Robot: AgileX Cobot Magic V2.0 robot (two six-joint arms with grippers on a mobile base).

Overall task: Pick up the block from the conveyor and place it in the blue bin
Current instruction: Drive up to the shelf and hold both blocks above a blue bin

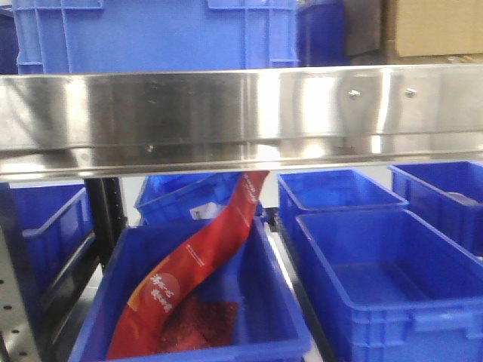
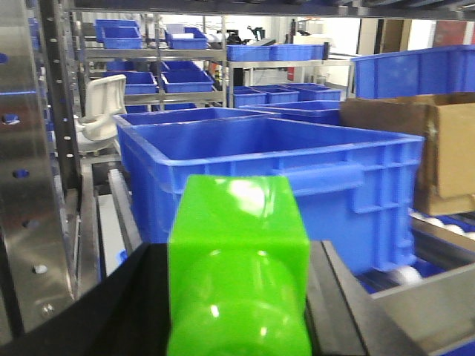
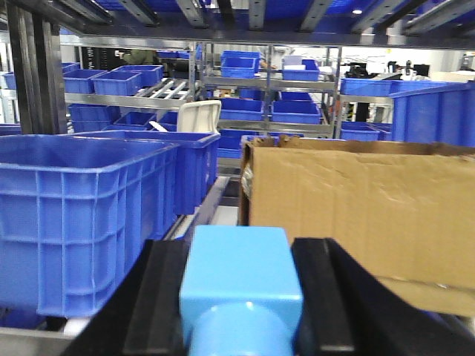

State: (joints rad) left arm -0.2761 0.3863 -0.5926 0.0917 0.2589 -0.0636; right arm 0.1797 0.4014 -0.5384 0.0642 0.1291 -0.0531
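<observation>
Front-facing view: steel rail (image 1: 241,113) crosses the whole frame, with a blue crate (image 1: 151,34) standing behind and above it. Below the rail are rows of open blue bins. The near-left bin (image 1: 249,348) holds a long red pouch (image 1: 200,264), leaning tilted from the bin floor up toward the rail. More red material lies at its foot. The near-right bin (image 1: 377,279) shows only bare floor. Neither arm shows here.

Left wrist view: left gripper (image 2: 237,297) has its black fingers (image 2: 119,311) drawn in on a green block (image 2: 237,245), one finger along each flank and no gap visible. The block is clamped, its square face forward. Straight ahead, near, stands a large blue bin (image 2: 297,170), top open. Its near wall hides the floor, so contents cannot be told. A cardboard box (image 2: 445,148) sits just right of it and a perforated steel upright (image 2: 30,185) is close on the left. Open room lies above the bin rim.

Right wrist view: right gripper (image 3: 241,297), fingers (image 3: 159,297) likewise closed against a light-blue block (image 3: 239,267), holding it. A tall blue tub (image 3: 82,215) stands left and a brown carton (image 3: 364,215) right, top flaps open. A narrow lane runs between them. Shelving with more blue bins fills the background.
</observation>
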